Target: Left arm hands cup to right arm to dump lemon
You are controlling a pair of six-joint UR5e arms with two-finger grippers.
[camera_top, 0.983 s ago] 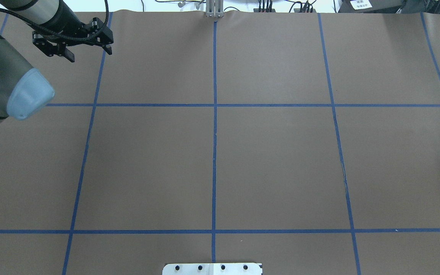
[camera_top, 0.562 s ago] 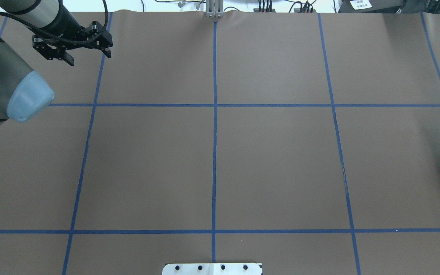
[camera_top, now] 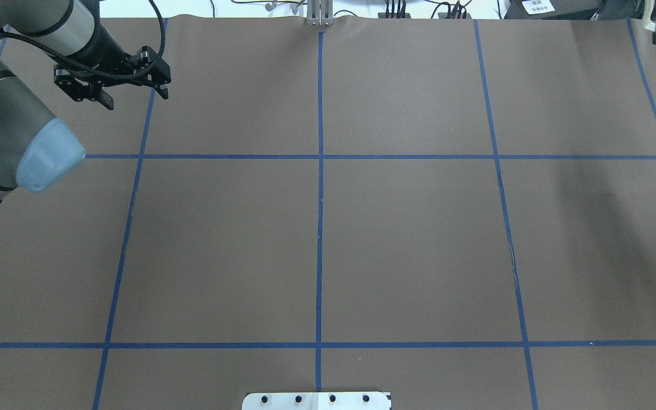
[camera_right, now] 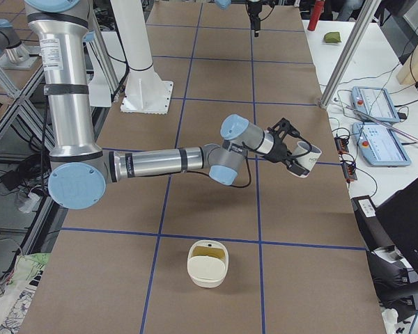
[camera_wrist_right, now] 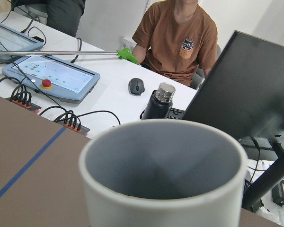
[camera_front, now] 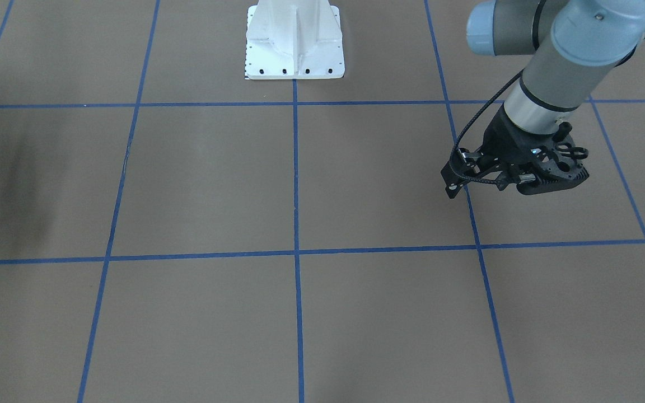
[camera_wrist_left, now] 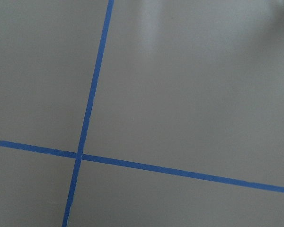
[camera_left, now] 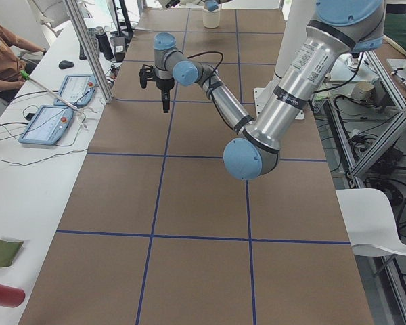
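The cup (camera_right: 308, 161) is pinched in the right pincer (camera_right: 295, 152) and held clear of the worktop (camera_top: 408, 245), at about 1 o'clock in the overhead view, by the far right corner. Its grey inside and white outer wall are shown to the right wrist camera. The left pincer (camera_top: 136, 98) is held spread above the blue tape lines (camera_top: 320, 228) at about 10 o'clock. At 7 o'clock from the cup in the right-side view, a white bowl (camera_right: 207, 273) with something yellowish-olive inside is seen on the worktop.

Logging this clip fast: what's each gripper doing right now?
Left gripper: open, holding nothing.
Right gripper: shut on the cup.
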